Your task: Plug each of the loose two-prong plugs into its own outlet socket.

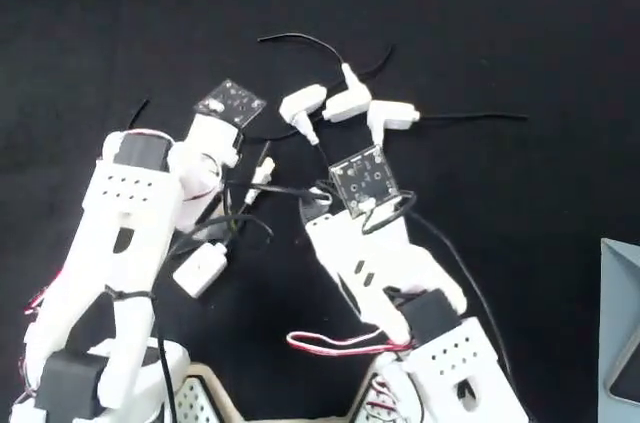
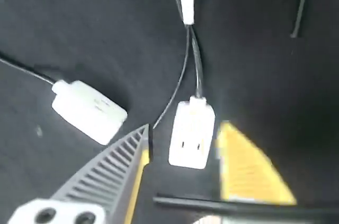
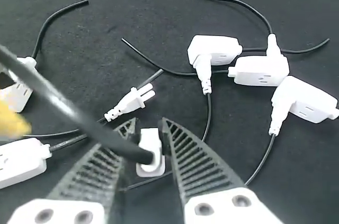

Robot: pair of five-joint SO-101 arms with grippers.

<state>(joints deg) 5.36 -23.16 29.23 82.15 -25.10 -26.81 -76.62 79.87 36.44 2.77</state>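
My right tool (image 3: 147, 128) pinches a plug (image 3: 149, 156), ready to insert; left tool (image 2: 185, 128) gapes above a socket (image 2: 190, 144), probably to steady it.

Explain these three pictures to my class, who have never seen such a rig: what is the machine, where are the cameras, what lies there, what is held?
The machine is a white left arm and a white right arm, side by side at a table under black cloth. One picture looks down from a fixed camera above; the other two come from a camera on each arm's wrist. On the cloth lie five white plastic socket blocks on black cables, and a loose white two-prong plug. The right gripper is shut on a small white plug with a thick black cable; its prongs are hidden. The left gripper hovers half open above one of the white socket blocks, gaps showing on both sides.
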